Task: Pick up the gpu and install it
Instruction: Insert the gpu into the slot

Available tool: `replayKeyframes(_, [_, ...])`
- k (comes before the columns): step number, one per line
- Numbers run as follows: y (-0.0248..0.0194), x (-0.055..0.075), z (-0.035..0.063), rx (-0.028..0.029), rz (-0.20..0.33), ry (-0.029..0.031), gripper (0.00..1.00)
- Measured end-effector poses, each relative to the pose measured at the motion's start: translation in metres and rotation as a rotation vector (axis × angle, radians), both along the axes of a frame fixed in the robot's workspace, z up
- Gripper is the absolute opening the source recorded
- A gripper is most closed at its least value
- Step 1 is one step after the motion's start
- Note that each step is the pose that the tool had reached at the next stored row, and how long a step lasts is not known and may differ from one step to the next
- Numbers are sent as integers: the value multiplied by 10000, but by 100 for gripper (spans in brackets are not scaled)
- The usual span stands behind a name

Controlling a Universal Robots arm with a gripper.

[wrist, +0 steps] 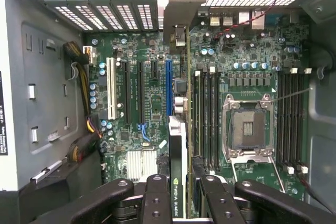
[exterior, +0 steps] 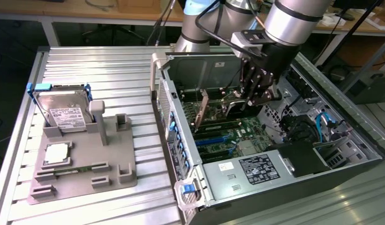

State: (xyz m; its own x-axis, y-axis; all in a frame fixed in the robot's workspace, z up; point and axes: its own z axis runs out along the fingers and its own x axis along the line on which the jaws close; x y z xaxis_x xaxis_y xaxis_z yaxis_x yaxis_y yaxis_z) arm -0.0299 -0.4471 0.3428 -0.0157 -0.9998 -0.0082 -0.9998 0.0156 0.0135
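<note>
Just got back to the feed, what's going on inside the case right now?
The arm's end effector is down inside the open computer case, closed on the gpu. It holds the card edge-on over the motherboard, beside the expansion slots. I cannot tell whether the card is seated in a slot. On the exterior view's left, the hard drive sits upright in the gray fixture, untouched.
</note>
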Motion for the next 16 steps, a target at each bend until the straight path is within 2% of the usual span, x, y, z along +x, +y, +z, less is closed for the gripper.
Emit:
replayKeyframes(4, [-21,-1,-81,0,-1,1,27])
replayKeyframes(12, [-106,-7,-224,1,-1,0,27])
replayKeyframes(16, [-123,-25,-298,-1,-1,1,27])
